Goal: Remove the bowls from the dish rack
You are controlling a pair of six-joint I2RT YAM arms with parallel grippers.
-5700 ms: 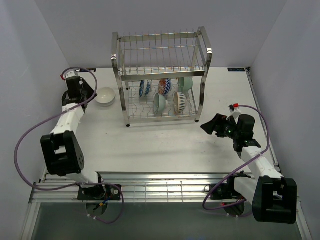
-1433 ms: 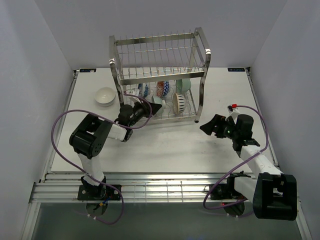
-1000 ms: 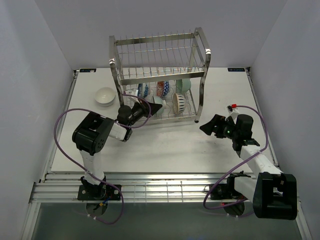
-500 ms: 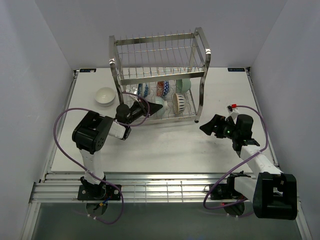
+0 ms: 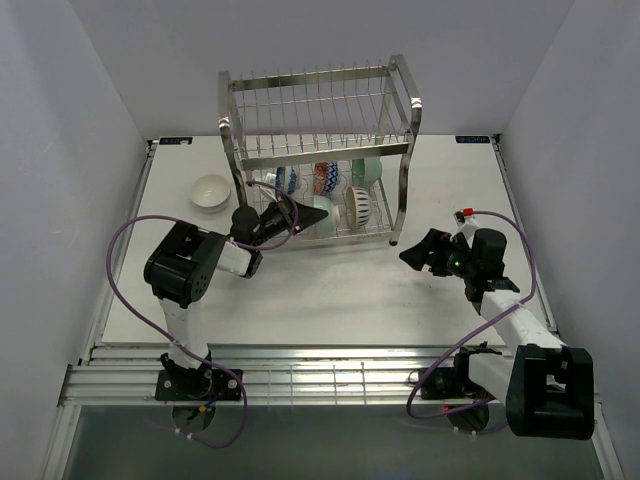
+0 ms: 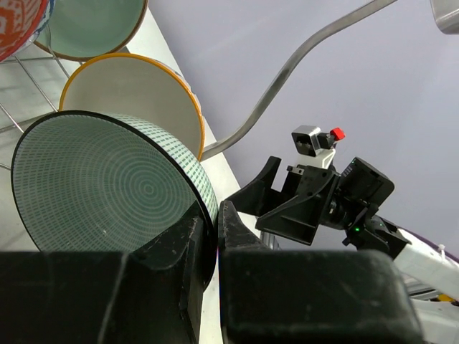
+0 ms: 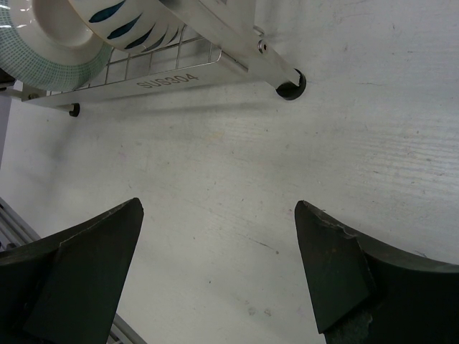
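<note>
The dish rack (image 5: 404, 150) stands at the back middle of the table. On its lower tier are a blue-and-white bowl (image 5: 288, 180), a red-blue bowl (image 5: 327, 178), a mint bowl (image 5: 369, 171) and a blue-striped bowl (image 5: 358, 205). My left gripper (image 5: 294, 208) reaches into the tier's front left and is shut on the rim of a pale green bowl (image 5: 319, 212). In the left wrist view the fingers (image 6: 217, 222) pinch that bowl's rim (image 6: 107, 190). My right gripper (image 5: 415, 256) is open and empty over the table, right of the rack.
A white bowl (image 5: 211, 191) sits upright on the table left of the rack. The rack's front right foot (image 7: 290, 89) shows in the right wrist view. The table's right edge is close behind the right arm.
The left arm swung from the white bowl to the rack's lower tier. In the last second its fingertips shifted slightly right at the pale green bowl. The right arm is still.
</note>
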